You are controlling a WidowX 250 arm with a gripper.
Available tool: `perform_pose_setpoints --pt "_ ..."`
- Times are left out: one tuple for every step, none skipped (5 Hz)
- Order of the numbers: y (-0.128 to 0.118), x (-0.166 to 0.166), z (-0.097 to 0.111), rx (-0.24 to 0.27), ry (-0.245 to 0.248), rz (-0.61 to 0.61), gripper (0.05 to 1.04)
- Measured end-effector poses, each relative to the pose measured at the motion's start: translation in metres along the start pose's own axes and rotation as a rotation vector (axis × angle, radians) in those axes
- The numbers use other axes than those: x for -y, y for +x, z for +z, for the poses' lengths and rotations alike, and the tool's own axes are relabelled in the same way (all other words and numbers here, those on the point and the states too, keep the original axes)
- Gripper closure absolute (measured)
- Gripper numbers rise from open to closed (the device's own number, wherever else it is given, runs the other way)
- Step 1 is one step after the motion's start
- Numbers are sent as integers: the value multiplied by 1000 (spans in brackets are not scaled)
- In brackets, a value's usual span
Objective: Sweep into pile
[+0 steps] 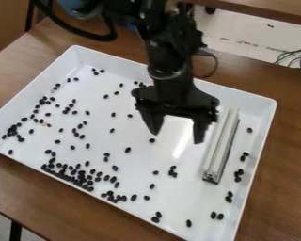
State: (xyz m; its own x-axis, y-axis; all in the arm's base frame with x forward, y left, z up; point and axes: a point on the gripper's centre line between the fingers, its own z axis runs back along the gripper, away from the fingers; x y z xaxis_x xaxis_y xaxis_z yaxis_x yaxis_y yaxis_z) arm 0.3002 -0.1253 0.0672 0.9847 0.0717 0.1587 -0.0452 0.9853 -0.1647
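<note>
A wooden table (59, 202) holds a white tray (194, 200), over which a black robot arm (165, 52) hangs its gripper (177, 138), fingers spread apart, near a grooved metal bar (221, 146) lying inside. Black beans (128, 150) dot the tray, thickest along its near side, toward the left.

We see loose black beans (128, 149) scattered around the claw (178, 138), thickest toward the camera on the left; a grooved, silvery bar (221, 146) lies lengthwise to the right.
</note>
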Motion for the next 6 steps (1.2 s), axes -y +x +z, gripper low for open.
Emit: perform_pose_setpoints --pt "-8 26 -12 -7 -58 -41 85" --pt "-4 33 -27 -30 -52 -53 85" --pt "2 35 -35 -38 -19 -60 85" --pt "6 35 -45 -47 37 -68 85" --pt "9 39 -55 -50 23 -73 85" --pt "17 44 -64 -46 14 -86 125"
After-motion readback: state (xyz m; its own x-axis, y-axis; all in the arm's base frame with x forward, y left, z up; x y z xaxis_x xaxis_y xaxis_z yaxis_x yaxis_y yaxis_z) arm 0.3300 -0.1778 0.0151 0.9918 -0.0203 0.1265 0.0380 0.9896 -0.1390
